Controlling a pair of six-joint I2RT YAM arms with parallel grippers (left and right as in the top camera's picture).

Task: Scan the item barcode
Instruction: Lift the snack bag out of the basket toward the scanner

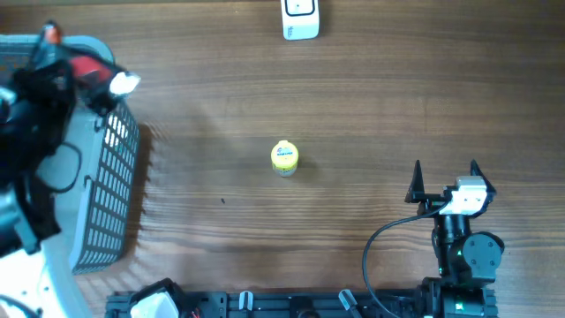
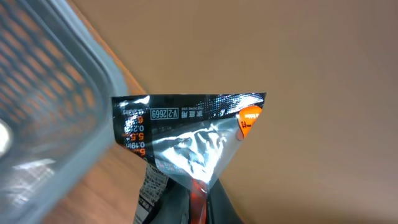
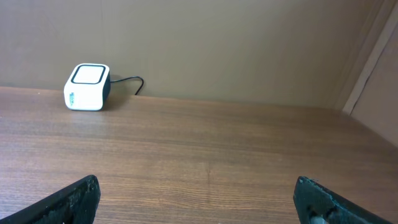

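Note:
My left gripper [image 2: 200, 200] is shut on a shiny silver and black snack packet [image 2: 186, 140] with printed text and an orange label. The packet hangs above the rim of the grey basket [image 2: 56, 106]. From overhead the packet [image 1: 113, 81] shows as red and silver at the far left, under the left arm. The white barcode scanner [image 1: 300, 19] stands at the far edge of the table and also shows in the right wrist view [image 3: 87, 78]. My right gripper [image 1: 444, 177] rests near the front right, open and holding nothing, with its fingers [image 3: 74, 199] wide apart.
A small yellow-lidded jar [image 1: 284, 157] stands in the middle of the wooden table. The grey mesh basket [image 1: 110, 194] takes up the left side. A black cable [image 1: 380, 247] loops beside the right arm's base.

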